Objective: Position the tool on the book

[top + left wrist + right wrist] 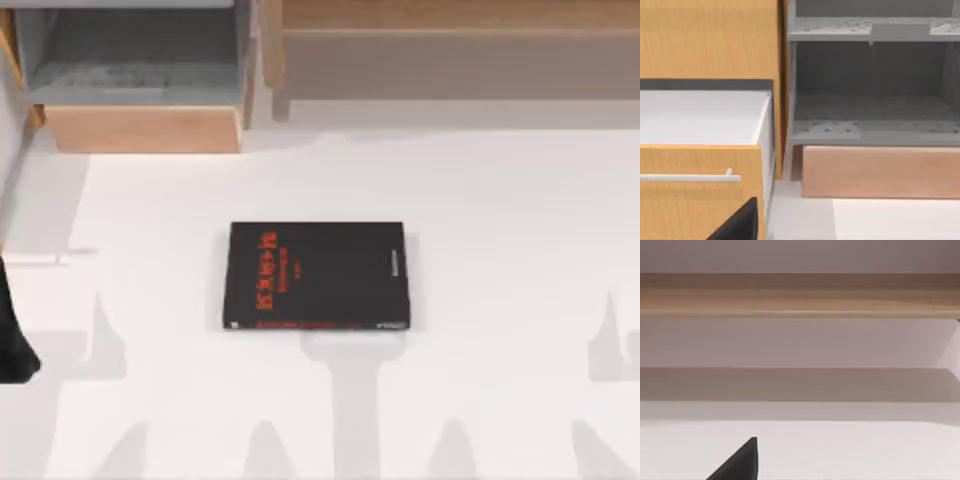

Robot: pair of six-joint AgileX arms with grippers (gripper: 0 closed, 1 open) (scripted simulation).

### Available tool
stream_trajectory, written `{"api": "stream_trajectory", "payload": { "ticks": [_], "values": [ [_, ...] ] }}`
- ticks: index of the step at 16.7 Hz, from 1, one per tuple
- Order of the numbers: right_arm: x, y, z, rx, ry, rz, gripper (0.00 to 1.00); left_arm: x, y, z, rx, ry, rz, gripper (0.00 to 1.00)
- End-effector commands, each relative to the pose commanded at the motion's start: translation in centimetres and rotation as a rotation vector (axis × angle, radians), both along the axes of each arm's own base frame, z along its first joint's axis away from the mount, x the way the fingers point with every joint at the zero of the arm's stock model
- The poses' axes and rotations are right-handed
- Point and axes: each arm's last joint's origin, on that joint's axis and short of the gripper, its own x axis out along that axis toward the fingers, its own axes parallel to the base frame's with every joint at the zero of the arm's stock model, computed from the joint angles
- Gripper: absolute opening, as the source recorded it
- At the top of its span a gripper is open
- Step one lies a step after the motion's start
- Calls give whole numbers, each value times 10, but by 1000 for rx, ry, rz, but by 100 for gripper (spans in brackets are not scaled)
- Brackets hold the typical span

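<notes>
The book [318, 277] lies flat at the middle of the white table [500, 220], black cover up, with red lettering toward its left side and white print along its right edge. The tool is out of view. My left arm [12, 335] shows as a dark shape at the table's far left edge, well away from the book. A black part of my left gripper [740, 222] points at a cabinet in the left wrist view. A black part of my right gripper [740, 460] hangs over bare table in the right wrist view.
A grey shelf unit [140, 60] with a wooden front board [140, 128] stands at the back left. An orange wooden drawer [695, 195] with a white handle [690, 176] stands pulled out beside it. A long wooden ledge [450, 50] runs along the back right.
</notes>
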Motion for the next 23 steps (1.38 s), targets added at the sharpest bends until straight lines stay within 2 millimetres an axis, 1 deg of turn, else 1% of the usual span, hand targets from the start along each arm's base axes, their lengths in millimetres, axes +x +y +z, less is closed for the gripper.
{"api": "stream_trajectory", "payload": {
  "ticks": [3, 6, 9, 11, 12, 13, 15, 17, 18, 20, 21, 23],
  "values": [
    [0, 0, 0, 0, 0, 0, 100, 0, 0, 2, 0, 7, 2, 100],
    [0, 0, 0, 0, 0, 0, 100, 1, 2, 17, -2, 72, 19, 100],
    [0, 0, 0, 0, 0, 0, 100, 7, 6, 49, -8, 200, 47, 100],
    [0, 0, 0, 0, 0, 0, 100, 19, 10, 79, -15, 298, 71, 100],
    [0, 0, 0, 0, 0, 0, 100, 29, 12, 96, -20, 351, 82, 100],
    [0, 0, 0, 0, 0, 0, 100, 42, 15, 113, -25, 404, 92, 100],
    [0, 0, 0, 0, 0, 0, 100, 76, 23, 144, -37, 510, 110, 100],
    [0, 0, 0, 0, 0, 0, 100, 118, 33, 167, -51, 614, 128, 100],
    [0, 0, 0, 0, 0, 0, 100, 141, 39, 174, -58, 664, 138, 100],
    [0, 0, 0, 0, 0, 0, 100, 187, 52, 179, -73, 765, 156, 100],
    [0, 0, 0, 0, 0, 0, 100, 209, 60, 178, -82, 815, 165, 100],
    [0, 0, 0, 0, 0, 0, 100, 249, 76, 168, -101, 917, 185, 100]
  ]
}}
